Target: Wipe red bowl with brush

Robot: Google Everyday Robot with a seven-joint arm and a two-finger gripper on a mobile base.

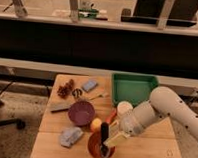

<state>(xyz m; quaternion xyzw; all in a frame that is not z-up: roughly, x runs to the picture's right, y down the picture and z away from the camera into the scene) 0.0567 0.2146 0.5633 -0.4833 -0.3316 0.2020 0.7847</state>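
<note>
The red bowl (93, 147) sits near the front edge of the wooden table (149, 146), partly hidden by the brush. The black brush (104, 135) stands nearly upright with its lower end inside the bowl. My gripper (112, 140) reaches in from the right on the white arm (163, 109). It is shut on the brush, just above the bowl's right rim.
A purple bowl (81, 112) is behind the red bowl, with an orange ball (95, 125) between them. A white cup (124, 109) and an orange-handled utensil (112, 115) are close by the arm. A green tray (133, 88), a grey bar (60, 107) and a grey-blue cloth (70, 136) also lie on the table.
</note>
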